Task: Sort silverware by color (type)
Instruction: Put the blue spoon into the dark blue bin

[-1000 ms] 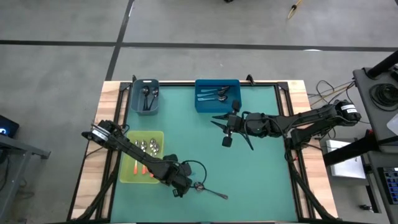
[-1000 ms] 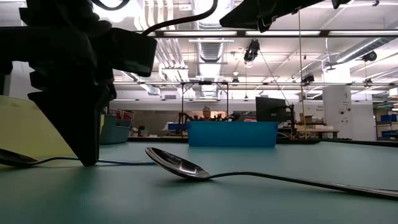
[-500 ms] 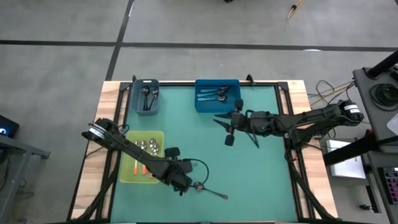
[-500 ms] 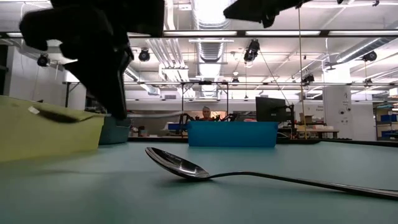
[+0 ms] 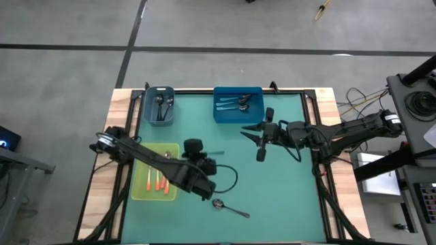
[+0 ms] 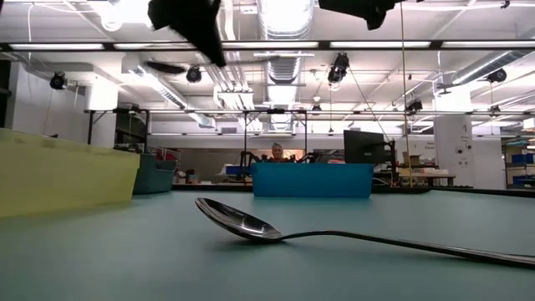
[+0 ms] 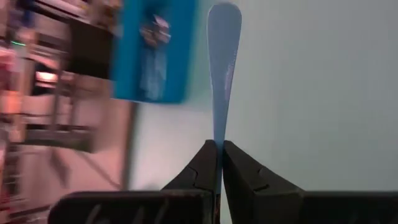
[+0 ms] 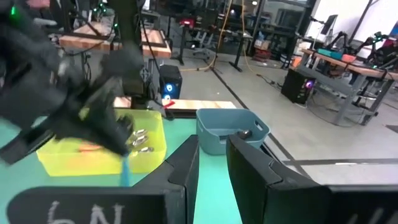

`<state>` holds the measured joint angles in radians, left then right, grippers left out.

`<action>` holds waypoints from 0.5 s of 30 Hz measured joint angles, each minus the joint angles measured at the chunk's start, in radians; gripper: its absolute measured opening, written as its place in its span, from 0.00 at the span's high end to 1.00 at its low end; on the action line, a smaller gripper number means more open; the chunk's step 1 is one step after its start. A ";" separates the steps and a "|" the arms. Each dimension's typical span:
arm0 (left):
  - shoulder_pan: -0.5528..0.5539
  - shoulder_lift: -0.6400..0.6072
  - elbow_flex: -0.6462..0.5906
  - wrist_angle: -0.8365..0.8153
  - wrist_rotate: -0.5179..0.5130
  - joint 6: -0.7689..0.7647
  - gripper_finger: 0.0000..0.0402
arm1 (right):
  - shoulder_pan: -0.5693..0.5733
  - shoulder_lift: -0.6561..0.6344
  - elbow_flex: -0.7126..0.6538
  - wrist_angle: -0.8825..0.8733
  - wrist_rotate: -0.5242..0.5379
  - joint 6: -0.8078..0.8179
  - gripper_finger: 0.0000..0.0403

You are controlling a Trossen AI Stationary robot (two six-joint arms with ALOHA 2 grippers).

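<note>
My left gripper (image 5: 206, 154) hangs above the table's middle, beside the yellow-green bin (image 5: 138, 192), shut on a light-blue-handled spoon (image 7: 222, 68). The spoon's bowl shows to the left of the fingers. A dark metal spoon (image 5: 229, 208) lies flat on the green mat near the front edge, its bowl (image 6: 238, 221) toward the left. My right gripper (image 5: 257, 135) hovers in front of the blue bin (image 5: 221, 114); it is open with nothing between its fingers (image 8: 186, 168). My left gripper pinches the narrow part of the spoon's light blue handle (image 7: 218, 138) between its two fingertips. The handle sticks straight out beyond the fingers, in line with them, its broad free end (image 7: 224, 18) foremost. The spoon is lifted clear of the table.
A grey-blue bin (image 5: 149, 117) with dark spoons stands at the far left; the blue bin holds light-blue-handled spoons (image 5: 231, 103). Orange-handled spoons (image 5: 158, 180) lie in the yellow-green bin. The mat's right part is bare.
My left gripper has risen from the mat near the front edge and gone toward the far edge, rolling as it went. It carries the light-blue-handled spoon, now lifted clear. My right gripper has drifted a little toward the table's right edge. The dark spoon has stayed put.
</note>
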<state>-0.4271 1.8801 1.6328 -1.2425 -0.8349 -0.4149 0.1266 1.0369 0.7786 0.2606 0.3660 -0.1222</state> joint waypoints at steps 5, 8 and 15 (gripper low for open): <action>0.029 -0.024 0.049 0.001 -0.178 0.032 1.00 | 0.000 -0.003 -0.001 -0.010 0.000 -0.001 0.82; 0.043 -0.052 0.043 0.005 -0.278 0.036 1.00 | 0.000 -0.003 -0.001 -0.009 0.000 -0.006 0.82; 0.122 -0.135 0.034 0.009 -0.338 0.102 1.00 | 0.000 0.000 -0.001 -0.009 0.000 -0.027 0.82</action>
<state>-0.3048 1.7455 1.6665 -1.2335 -1.1732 -0.3132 0.1265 1.0370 0.7773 0.2516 0.3656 -0.1490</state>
